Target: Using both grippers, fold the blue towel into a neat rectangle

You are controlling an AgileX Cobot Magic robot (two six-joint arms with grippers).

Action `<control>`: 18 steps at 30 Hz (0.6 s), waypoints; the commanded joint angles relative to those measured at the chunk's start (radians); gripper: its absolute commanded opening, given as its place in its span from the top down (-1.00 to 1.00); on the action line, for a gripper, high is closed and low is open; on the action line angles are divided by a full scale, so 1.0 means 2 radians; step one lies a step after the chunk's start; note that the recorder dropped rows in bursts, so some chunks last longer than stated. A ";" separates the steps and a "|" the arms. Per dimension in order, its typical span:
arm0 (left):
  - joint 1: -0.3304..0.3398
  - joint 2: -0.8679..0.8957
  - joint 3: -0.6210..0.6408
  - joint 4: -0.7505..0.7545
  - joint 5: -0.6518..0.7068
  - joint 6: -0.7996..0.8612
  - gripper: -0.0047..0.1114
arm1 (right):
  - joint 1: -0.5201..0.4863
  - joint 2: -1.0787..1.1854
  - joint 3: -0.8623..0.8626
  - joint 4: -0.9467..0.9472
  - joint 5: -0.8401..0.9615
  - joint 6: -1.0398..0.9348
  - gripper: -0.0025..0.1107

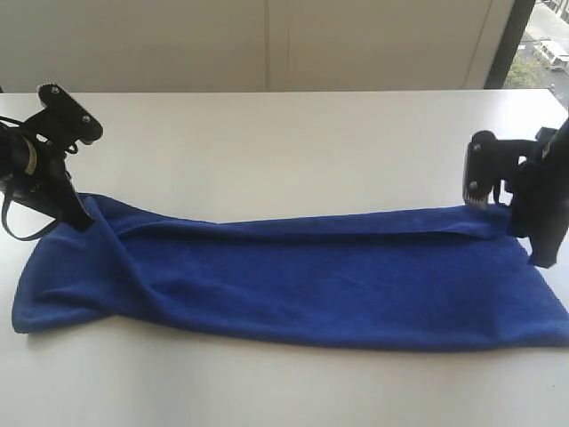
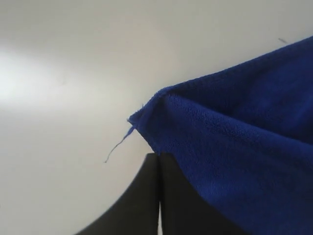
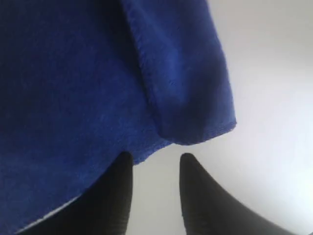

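Observation:
The blue towel [image 1: 293, 276] lies on the white table as a long strip, folded lengthwise with the folded-over edge along its far side. My left gripper [image 1: 80, 218] is at the towel's far left corner, which rises slightly toward it. In the left wrist view its jaws [image 2: 159, 156] are shut, with the towel's corner [image 2: 161, 112] right at their tips and a loose thread hanging from it. My right gripper [image 1: 539, 256] stands at the far right corner. Its jaws [image 3: 155, 159] are open with only table between them. The towel's folded corner [image 3: 195, 117] lies flat just beyond its fingertips.
The white table [image 1: 284, 142] stretches bare behind the towel to its far edge at a pale wall. A window [image 1: 544, 44] shows at the top right. The table's front strip [image 1: 284, 391] lies in front of the towel.

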 commanded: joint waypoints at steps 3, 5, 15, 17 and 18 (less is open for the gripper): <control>-0.003 -0.001 0.002 -0.007 -0.001 -0.012 0.92 | 0.000 0.000 0.035 -0.106 -0.072 -0.027 0.27; -0.003 -0.001 0.002 -0.007 -0.001 -0.017 0.92 | 0.000 0.000 0.045 -0.125 -0.095 -0.027 0.27; -0.003 -0.001 0.002 -0.007 -0.001 -0.017 0.92 | 0.000 0.017 0.058 -0.138 -0.135 -0.050 0.27; -0.003 -0.001 0.002 -0.007 -0.002 -0.018 0.92 | 0.000 0.018 0.058 -0.138 -0.140 -0.050 0.27; -0.003 -0.001 0.002 -0.007 -0.004 -0.018 0.92 | 0.000 0.018 0.058 -0.138 -0.142 -0.050 0.27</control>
